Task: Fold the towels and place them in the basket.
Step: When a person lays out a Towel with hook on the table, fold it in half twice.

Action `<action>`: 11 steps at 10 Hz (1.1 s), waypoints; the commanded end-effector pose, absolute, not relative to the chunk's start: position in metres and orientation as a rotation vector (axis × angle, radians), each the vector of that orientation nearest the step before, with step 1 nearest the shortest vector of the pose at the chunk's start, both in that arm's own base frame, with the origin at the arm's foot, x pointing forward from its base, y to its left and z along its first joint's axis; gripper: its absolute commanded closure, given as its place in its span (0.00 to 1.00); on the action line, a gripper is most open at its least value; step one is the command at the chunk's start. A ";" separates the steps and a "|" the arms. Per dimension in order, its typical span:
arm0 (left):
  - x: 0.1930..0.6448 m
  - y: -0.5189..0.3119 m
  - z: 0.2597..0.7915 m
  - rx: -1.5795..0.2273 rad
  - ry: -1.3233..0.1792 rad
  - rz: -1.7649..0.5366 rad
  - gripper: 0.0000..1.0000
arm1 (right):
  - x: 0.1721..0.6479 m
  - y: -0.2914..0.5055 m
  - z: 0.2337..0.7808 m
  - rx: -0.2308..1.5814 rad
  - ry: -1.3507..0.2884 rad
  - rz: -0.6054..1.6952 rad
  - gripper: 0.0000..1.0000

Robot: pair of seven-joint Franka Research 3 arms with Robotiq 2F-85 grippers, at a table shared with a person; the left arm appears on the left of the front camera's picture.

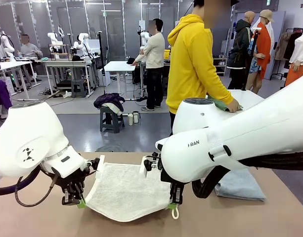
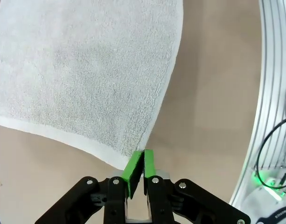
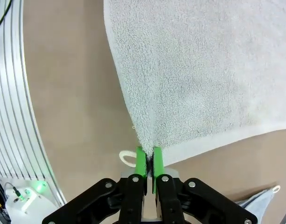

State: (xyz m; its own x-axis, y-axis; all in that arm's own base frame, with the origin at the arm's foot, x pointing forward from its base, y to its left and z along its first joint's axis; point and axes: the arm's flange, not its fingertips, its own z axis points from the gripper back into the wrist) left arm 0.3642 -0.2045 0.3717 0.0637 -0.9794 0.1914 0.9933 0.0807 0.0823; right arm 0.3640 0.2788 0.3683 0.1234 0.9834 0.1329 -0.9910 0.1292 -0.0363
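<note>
At the left, our left gripper (image 1: 76,199) is clamped tight on the near left corner of the cream towel (image 1: 125,190), its green pads pressed together over the hem. Left of that corner the table (image 1: 27,219) lies bare, with free room out to the picture's edge. From the pinched corner the towel's left side runs straight away from us, and its near hem sags in a shallow curve across to the other arm. The rest of the cloth slopes down to the tabletop between the two arms. Bare table shows in front of the hem as well.

At the near right corner, our right gripper (image 1: 175,201) is likewise clenched on the towel, pads closed over the corner. A small white loop (image 1: 175,213) hangs just beside those pads. Farther right, partly behind the right arm, the grey-blue towel (image 1: 241,185) lies folded on the table, apart from the cream one.

The tabletop is plain brown and smooth. Beyond its far edge a person in a yellow hoodie (image 1: 193,64) stands side-on with a hand (image 1: 234,106) resting on a green cloth. Behind, we see a wide workroom with white tables, a stool and other people.
</note>
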 end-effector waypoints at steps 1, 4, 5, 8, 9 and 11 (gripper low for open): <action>0.364 -0.205 0.371 -0.074 -0.215 -1.495 0.99 | 0.366 0.280 0.367 0.066 -0.134 1.443 1.00; 0.404 -0.215 0.386 -0.044 -0.237 -1.488 0.93 | 0.399 0.285 0.395 0.024 -0.163 1.426 0.93; 0.426 -0.220 0.388 -0.050 -0.246 -1.474 0.93 | 0.420 0.285 0.398 0.056 -0.159 1.402 0.93; 0.481 -0.229 0.389 -0.063 -0.264 -1.442 0.93 | 0.470 0.292 0.400 0.064 -0.125 1.347 0.93; 0.503 -0.232 0.389 -0.074 -0.305 -1.407 0.93 | 0.486 0.297 0.398 0.052 -0.112 1.332 0.93; 0.540 -0.239 0.383 -0.042 -0.326 -1.388 0.93 | 0.516 0.304 0.392 0.052 -0.072 1.301 0.93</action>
